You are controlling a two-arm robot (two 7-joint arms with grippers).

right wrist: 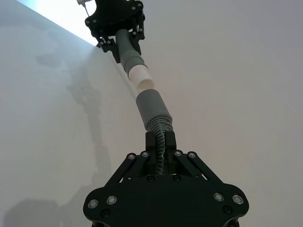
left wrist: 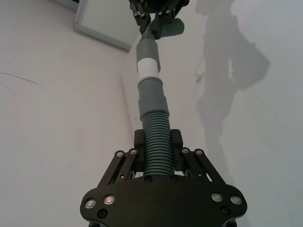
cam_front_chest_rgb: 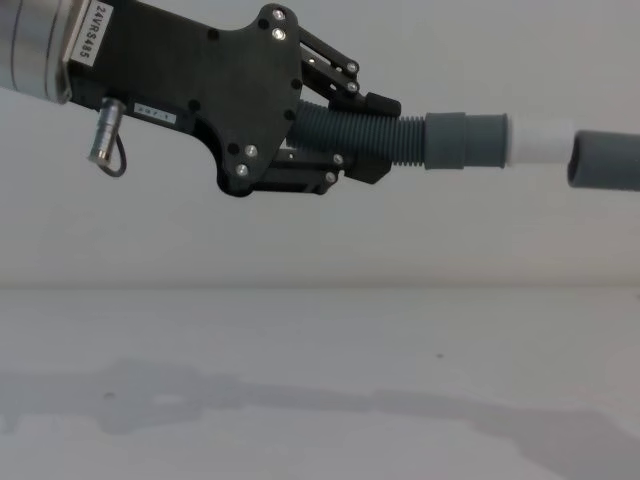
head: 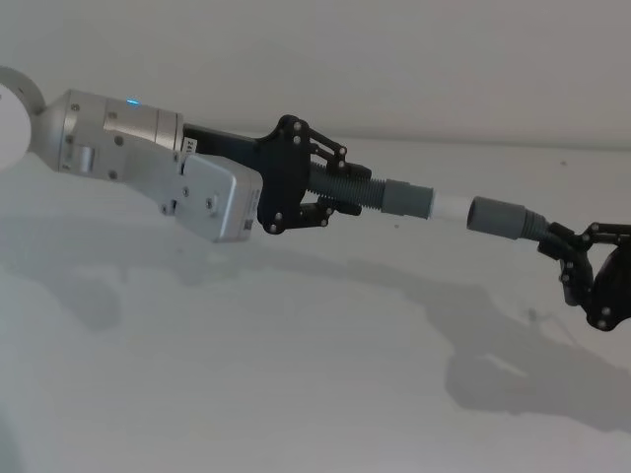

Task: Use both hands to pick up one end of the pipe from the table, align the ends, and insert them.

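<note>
**benchrat:** Plain white table [head: 246, 394] and a pale wall behind, nothing else lying around. Both pipe pieces are up in the air over the middle of the tabletop. The left gripper [head: 330, 187] is clamped across the ribbed pipe piece [head: 350, 185], fingers closed on the corrugated part, so the cuff [head: 409, 200] and its white tip [head: 449, 207] stick out toward the other arm. The right gripper [head: 572, 251] comes in over the right edge of the tabletop, shut on the bent pipe piece [right wrist: 161, 135] just behind its cuff [head: 498, 217].

**hosewrangler:** So pickup's done and you're in the aligning bit?

**benchrat:** That's how I read it. The white tip is just short of the open mouth of the other cuff. In the chest view they look nearly touching, and in the head view there's a small gap between them. I'd say nothing is inserted yet.

**hosewrangler:** Are they lined up, though?

**benchrat:** Close but not dead on, I think. From the right wrist view the two pieces sit at a slight angle to each other, and in the chest view the right cuff looks a touch lower than the tip.

**hosewrangler:** Then I'd square up the axes first, then push straight together along the pipe line. If you shove it in crooked, the tip probably just catches on the cuff's rim.
</note>
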